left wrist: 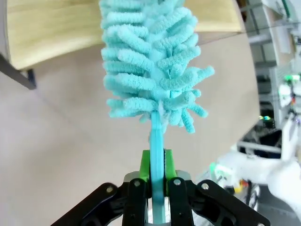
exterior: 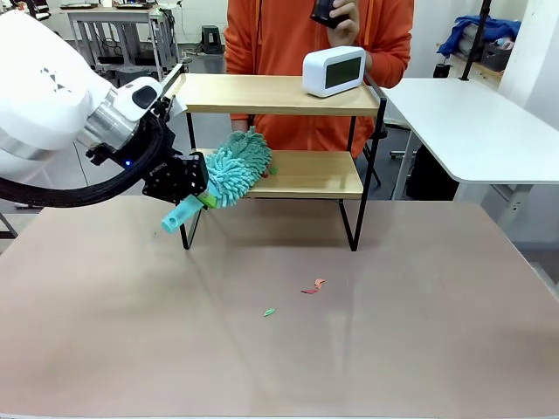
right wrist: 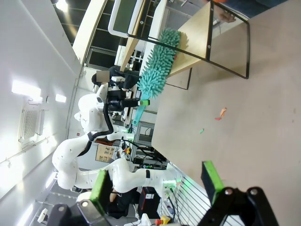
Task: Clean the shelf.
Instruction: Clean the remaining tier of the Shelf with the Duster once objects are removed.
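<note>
The shelf [exterior: 271, 94] stands toward the far side of the bench [exterior: 419, 349], with a person [exterior: 288, 35] in orange right behind it. I have the left gripper [exterior: 194, 185] clamped on the flat handle of the teal microfibre duster [exterior: 238, 166], just beside the shelf's left front leg, and its fluffy head reaches over the left end of the lower board. A white digital clock [exterior: 334, 71] sits on the right part of the top board. A red scrap [exterior: 313, 286] and a green scrap [exterior: 269, 312] lie on the bench in front of the shelf. My right gripper [right wrist: 156, 181] gapes wide, holding nothing
</note>
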You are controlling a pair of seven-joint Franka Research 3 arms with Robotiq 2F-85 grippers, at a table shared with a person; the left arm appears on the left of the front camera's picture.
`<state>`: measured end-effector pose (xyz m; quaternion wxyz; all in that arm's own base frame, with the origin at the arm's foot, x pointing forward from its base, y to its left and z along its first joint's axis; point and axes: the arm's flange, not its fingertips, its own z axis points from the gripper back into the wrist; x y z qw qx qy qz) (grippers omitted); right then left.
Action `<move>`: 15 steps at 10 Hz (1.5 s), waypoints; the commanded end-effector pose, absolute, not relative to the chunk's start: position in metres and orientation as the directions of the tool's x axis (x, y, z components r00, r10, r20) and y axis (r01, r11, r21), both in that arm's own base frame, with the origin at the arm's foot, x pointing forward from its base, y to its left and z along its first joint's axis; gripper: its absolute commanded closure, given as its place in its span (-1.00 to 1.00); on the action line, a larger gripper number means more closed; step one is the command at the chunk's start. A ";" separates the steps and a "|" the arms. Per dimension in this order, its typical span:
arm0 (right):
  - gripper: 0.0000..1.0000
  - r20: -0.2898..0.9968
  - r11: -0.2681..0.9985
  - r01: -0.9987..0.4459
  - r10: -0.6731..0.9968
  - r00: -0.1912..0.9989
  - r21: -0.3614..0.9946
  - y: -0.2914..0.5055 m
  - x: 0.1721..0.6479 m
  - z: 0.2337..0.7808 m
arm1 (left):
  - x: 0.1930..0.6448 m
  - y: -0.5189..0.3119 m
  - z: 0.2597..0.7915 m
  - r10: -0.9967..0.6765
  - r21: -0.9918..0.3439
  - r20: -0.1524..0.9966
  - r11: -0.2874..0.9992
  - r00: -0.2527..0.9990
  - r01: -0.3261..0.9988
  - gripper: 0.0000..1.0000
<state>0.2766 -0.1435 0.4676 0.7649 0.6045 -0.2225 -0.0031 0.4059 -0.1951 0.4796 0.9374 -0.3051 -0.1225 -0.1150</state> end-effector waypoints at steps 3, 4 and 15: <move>-1.00 0.364 0.261 -0.295 -0.280 0.888 0.919 -0.143 0.279 0.469 | 0.388 -0.183 0.488 -0.585 -0.575 0.183 0.588 0.790 0.569 0.74; -1.00 0.364 0.261 -0.295 -0.280 0.888 0.919 -0.143 0.279 0.469 | 0.378 -0.175 0.492 -0.741 -0.628 0.140 0.447 0.657 0.637 0.74; -1.00 0.364 0.261 -0.295 -0.280 0.888 0.919 -0.143 0.279 0.469 | 0.313 0.040 0.563 -0.570 -0.680 0.567 0.083 0.594 0.729 0.74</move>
